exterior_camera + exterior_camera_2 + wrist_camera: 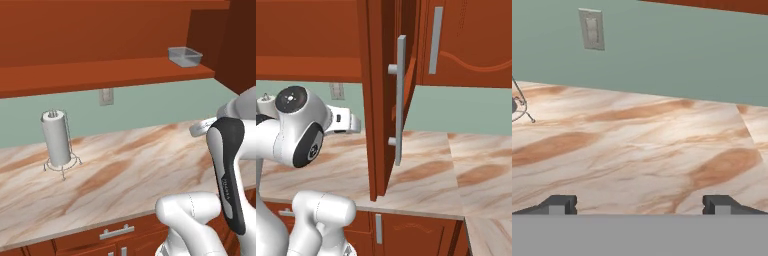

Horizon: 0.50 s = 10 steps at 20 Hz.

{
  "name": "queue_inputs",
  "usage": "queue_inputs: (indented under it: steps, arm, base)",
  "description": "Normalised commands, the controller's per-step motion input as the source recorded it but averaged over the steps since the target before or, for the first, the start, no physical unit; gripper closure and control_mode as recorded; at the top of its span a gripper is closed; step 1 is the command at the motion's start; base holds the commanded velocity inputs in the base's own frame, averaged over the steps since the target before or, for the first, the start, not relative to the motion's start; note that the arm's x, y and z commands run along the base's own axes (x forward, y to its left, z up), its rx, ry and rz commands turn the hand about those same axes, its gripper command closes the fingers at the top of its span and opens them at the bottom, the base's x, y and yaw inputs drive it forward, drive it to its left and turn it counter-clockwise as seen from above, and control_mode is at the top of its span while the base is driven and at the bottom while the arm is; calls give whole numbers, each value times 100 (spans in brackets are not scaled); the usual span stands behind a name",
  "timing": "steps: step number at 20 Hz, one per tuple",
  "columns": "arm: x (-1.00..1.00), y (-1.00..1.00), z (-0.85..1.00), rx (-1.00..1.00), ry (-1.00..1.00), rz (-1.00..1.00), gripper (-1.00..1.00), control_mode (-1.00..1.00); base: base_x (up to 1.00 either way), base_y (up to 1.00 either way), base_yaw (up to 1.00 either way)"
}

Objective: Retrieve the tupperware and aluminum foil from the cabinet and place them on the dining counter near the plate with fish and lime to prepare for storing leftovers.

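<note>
The tupperware (pixel 185 56), a shallow translucent grey tub, sits at the right end of the plank shelf of the reddish-brown cabinet (pixel 100 75). My gripper (pixel 639 205) hangs open and empty over the marbled wall worktop (pixel 642 145), well below the shelf, pointing at the green wall. Its two dark fingertips (pixel 559 204) stand wide apart. The white hand (pixel 202 128) shows below and slightly right of the tub. The aluminum foil, the plate, the lime and the dining counter are out of view.
A white paper-towel roll (pixel 56 137) stands upright in a wire holder on the worktop at the left. An open cabinet door (pixel 381 100) with a long silver handle (pixel 400 100) juts out right of the arm. A wall outlet (pixel 592 29) sits on the backsplash.
</note>
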Motion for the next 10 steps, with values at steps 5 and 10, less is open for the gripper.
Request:
queue_inputs:
  steps: [5,10]
  arm:
    - [0,0,68,0,-6,0,-100,-100]
    - [5,0,79,0,-3,0,-100,-100]
  base:
    - [0,0,0]
    - [0,0,0]
